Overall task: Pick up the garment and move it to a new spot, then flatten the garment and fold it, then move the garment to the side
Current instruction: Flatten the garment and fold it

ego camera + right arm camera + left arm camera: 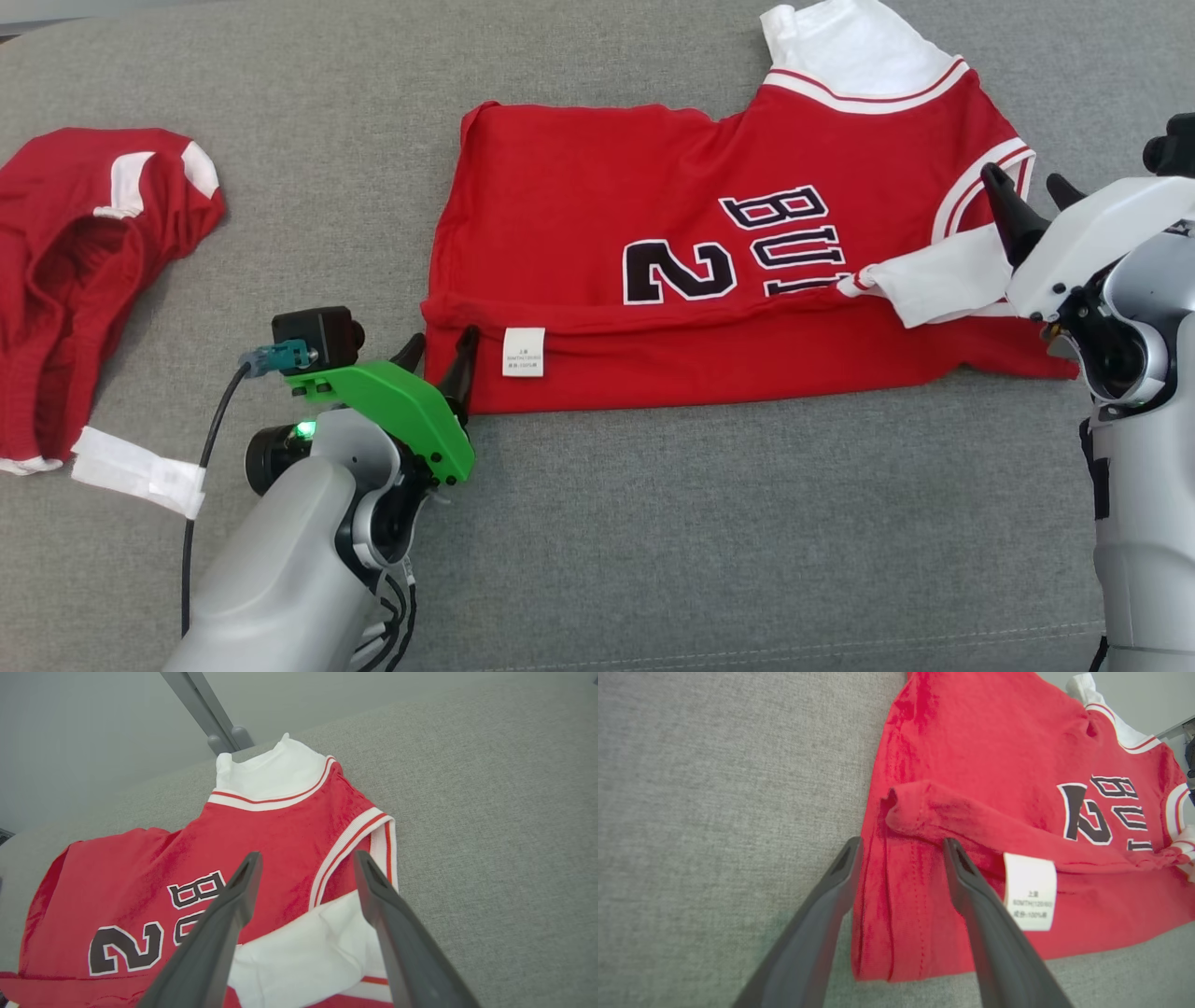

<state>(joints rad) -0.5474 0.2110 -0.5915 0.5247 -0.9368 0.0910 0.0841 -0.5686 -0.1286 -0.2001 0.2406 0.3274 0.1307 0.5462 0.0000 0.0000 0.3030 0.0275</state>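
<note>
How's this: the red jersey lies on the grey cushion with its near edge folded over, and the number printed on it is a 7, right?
Not quite. The red jersey lies on the grey cushion with its near edge folded over, but the number on it is a 2, not a 7; the head view shows it.

Matt red cloth jersey [579, 205], coarse grey upholstery [653, 523]
</note>
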